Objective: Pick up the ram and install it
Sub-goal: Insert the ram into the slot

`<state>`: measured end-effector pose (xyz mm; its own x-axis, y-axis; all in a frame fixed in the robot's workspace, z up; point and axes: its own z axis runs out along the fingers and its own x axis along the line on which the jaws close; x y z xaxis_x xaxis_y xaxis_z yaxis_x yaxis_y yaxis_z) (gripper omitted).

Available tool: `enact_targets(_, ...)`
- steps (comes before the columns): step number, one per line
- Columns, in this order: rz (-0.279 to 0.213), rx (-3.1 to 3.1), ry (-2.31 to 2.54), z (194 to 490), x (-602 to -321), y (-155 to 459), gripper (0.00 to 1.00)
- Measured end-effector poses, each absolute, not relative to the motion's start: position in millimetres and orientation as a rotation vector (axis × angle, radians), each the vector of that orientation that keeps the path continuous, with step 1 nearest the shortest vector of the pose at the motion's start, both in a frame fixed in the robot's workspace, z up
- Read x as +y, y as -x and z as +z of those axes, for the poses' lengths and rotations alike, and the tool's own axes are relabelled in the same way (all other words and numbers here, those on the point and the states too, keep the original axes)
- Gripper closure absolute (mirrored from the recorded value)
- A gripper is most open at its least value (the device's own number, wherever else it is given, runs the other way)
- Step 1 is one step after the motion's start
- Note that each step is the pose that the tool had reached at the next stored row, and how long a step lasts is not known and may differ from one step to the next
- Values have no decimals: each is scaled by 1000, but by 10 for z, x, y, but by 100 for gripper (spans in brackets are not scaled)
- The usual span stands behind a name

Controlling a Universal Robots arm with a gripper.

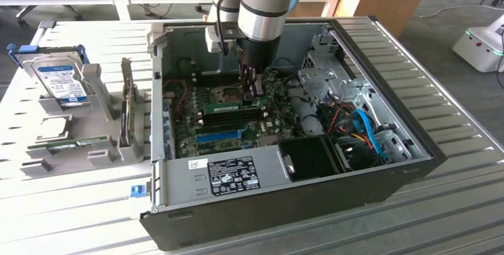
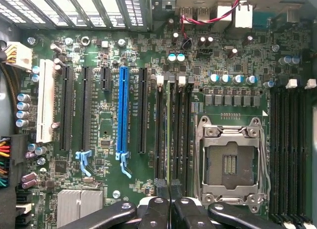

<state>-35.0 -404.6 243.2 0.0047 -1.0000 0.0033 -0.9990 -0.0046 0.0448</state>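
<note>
The ram [image 2: 169, 130] is a thin green stick standing on edge in a black memory slot of the motherboard, between white latches. In the exterior view the ram [image 1: 232, 108] lies across the board inside the open computer case [image 1: 236, 219]. My gripper [image 2: 169, 187] reaches straight down into the case and is shut on one end of the ram, its black fingertips [image 2: 161, 188] pressed together around the thin edge. In the exterior view the gripper [image 1: 254, 97] sits at the ram's end toward the exterior view's right.
A second green stick [image 1: 79, 144] lies in the grey holder on the exterior view's left, beside a hard drive [image 1: 63, 81]. A long blue slot [image 2: 122, 110], the open CPU socket [image 2: 232, 162] and more black memory slots [image 2: 290, 149] surround the gripper. A few blue cables [image 1: 370, 131] lie in the case's right end in the exterior view.
</note>
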Motion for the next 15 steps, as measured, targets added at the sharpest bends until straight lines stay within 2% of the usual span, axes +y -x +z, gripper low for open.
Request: enact_targets(15,-45,-2192,-2202,2432,-4101,350,88)
